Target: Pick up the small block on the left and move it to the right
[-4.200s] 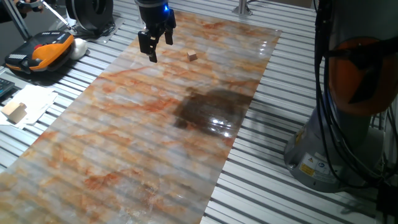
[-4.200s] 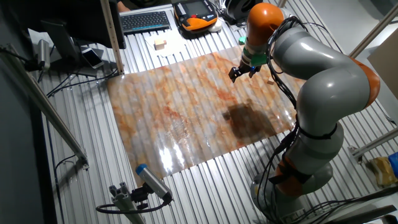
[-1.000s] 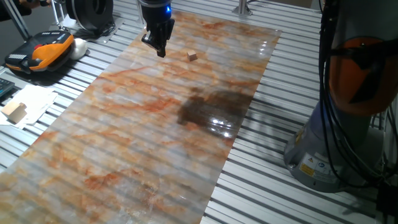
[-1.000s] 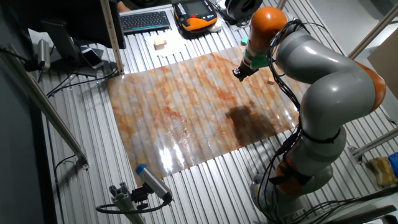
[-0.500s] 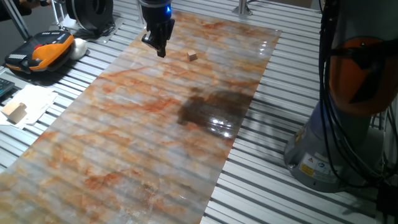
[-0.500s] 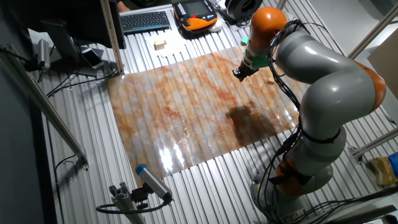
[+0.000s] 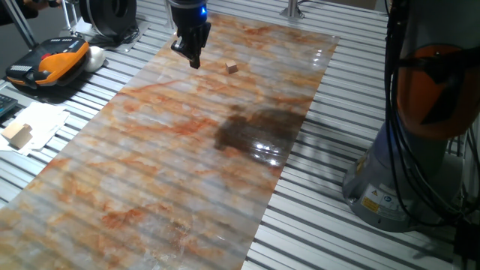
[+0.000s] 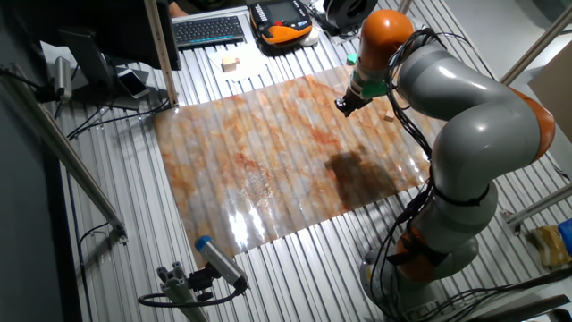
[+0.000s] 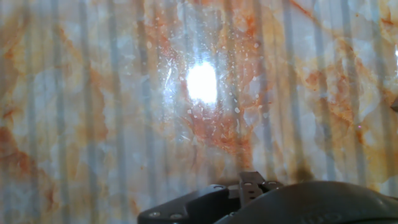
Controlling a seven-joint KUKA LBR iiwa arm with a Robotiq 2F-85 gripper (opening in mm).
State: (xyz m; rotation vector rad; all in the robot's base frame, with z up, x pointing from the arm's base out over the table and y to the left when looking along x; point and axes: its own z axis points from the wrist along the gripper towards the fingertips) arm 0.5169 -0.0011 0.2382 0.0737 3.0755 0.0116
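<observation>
One small block (image 7: 232, 67), a tan wooden cube with plain faces, sits on the marbled sheet (image 7: 187, 150) near its far end, apart from everything else. The end effector (image 7: 193, 60) hangs high above the sheet, off to one side of the block, not touching; its fingers are pressed together with nothing between them. In the other fixed view the end effector (image 8: 343, 105) shows over the sheet (image 8: 268, 170) near the far corner, and the block (image 8: 389, 114) is a small tan spot close to the sheet's edge, partly screened by the arm (image 8: 447, 98).

Open room: the sheet is bare from the block down to its near edge, broken only by a dark patch (image 7: 255, 133) with a wet-looking glare. The sheet's long edges run beside exposed slats of the desk (image 7: 330, 217).

Materials: sheet glossy, orange-and-white veining, faintly ribbed by the slats beneath. Desk of grey metal slats. Arm grey with orange joints.

Off the sheet: a larger pale wooden block (image 7: 17, 134) on white paper (image 7: 37, 124), an orange-and-black pendant (image 7: 49, 60), and a keyboard (image 8: 208, 29) seen well only in the other fixed view.

Hand view: only veined sheet (image 9: 124, 93) with a bright glare spot, and dark hardware at the bottom edge; no block in it.
</observation>
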